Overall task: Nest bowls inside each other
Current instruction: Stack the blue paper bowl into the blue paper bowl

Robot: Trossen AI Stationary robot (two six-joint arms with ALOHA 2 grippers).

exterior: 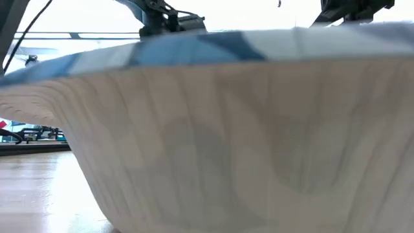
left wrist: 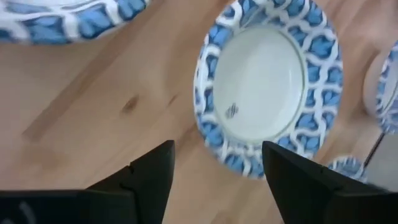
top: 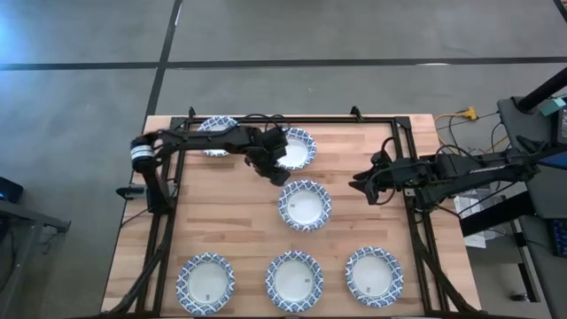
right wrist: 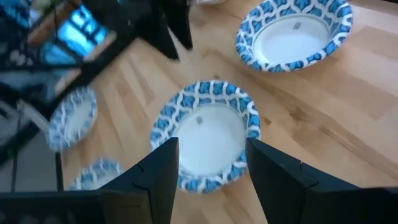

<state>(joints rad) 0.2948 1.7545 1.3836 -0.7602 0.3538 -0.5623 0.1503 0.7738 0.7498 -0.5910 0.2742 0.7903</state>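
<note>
Six bowls show in the high view: one at the far left partly under the left arm, one at the far middle, one in the middle, and three along the near edge. All rest on their bases. My left gripper hangs open between the far middle bowl and the middle bowl; in its wrist view a bowl lies ahead of the open gripper. My right gripper is open to the right of the middle bowl, which shows beyond it.
A near-edge bowl fills the low view. A black frame rail runs along the table's far edge and down both sides. Bare wood lies left of the middle bowl. Cables and gear sit beyond the right edge.
</note>
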